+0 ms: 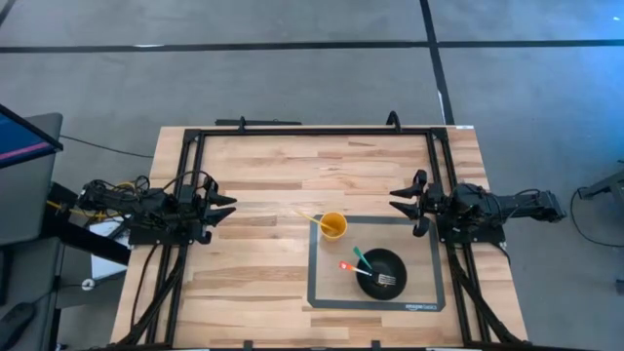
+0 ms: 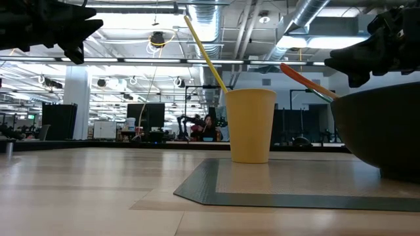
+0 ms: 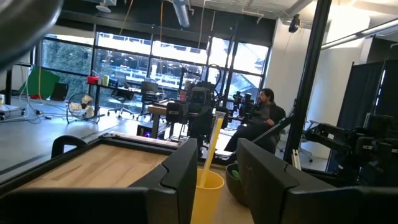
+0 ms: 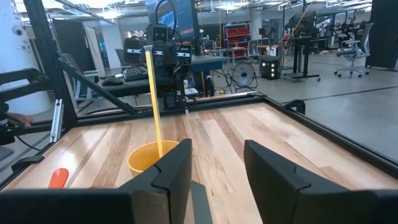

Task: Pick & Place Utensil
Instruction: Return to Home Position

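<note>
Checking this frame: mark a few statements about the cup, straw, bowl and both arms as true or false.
1. The yellow cup sits on top of the black bowl. False: it stands beside the bowl, on the grey placemat.
2. The yellow straw stands in the cup. True.
3. The bowl is empty. False: it holds utensils, a fork among them.
4. The left gripper holds the straw. False: it is at the table's left side, jaws open, empty.
5. The right gripper is clear of the cup, jaws open. True.
</note>
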